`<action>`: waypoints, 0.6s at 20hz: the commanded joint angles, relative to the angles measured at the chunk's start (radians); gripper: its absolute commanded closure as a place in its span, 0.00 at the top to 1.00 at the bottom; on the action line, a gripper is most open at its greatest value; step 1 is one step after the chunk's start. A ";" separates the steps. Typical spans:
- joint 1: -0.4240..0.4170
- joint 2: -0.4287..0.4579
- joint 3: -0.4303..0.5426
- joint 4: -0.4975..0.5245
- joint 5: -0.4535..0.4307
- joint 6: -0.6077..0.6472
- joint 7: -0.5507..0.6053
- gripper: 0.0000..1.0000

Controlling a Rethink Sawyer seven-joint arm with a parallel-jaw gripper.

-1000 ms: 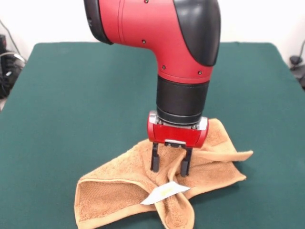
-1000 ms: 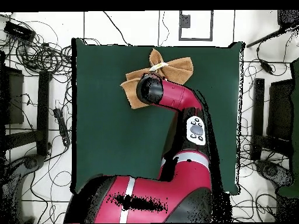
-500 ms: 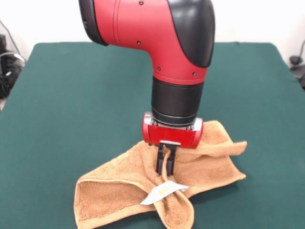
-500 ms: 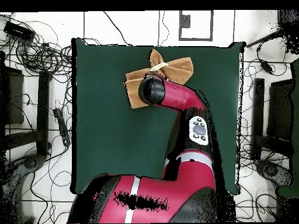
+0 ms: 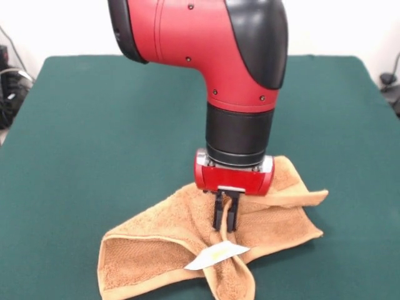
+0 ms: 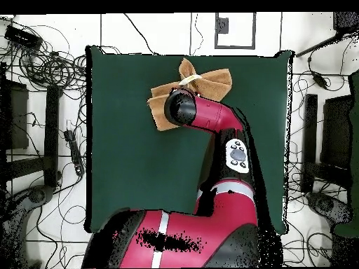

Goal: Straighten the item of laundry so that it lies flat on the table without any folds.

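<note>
The item of laundry (image 5: 156,240) is an orange-tan terry towel, bunched and folded near the front edge of the green table (image 5: 106,125). Its white tag (image 5: 215,255) with yellow print lies on a twisted middle part. My gripper (image 5: 225,217) points straight down and is shut on a pinched ridge of the towel just behind the tag. From overhead the towel (image 6: 210,80) shows at the table's far side, partly under the red arm (image 6: 200,112), which hides the gripper.
Cables and equipment (image 6: 42,63) lie on the floor around the table (image 6: 133,161). A dark stand (image 6: 308,140) sits beside the table's right edge in the overhead view.
A second ago the gripper stood open over the towel; it has since shut on a fold of cloth. The arm has not shifted sideways in the front view.
</note>
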 commanded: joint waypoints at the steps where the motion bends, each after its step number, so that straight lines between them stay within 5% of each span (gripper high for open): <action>1: 0.010 0.004 0.103 0.081 -0.026 -0.002 0.108 0.00; 12: 0.196 -0.225 -0.129 0.192 0.034 0.254 0.270 0.00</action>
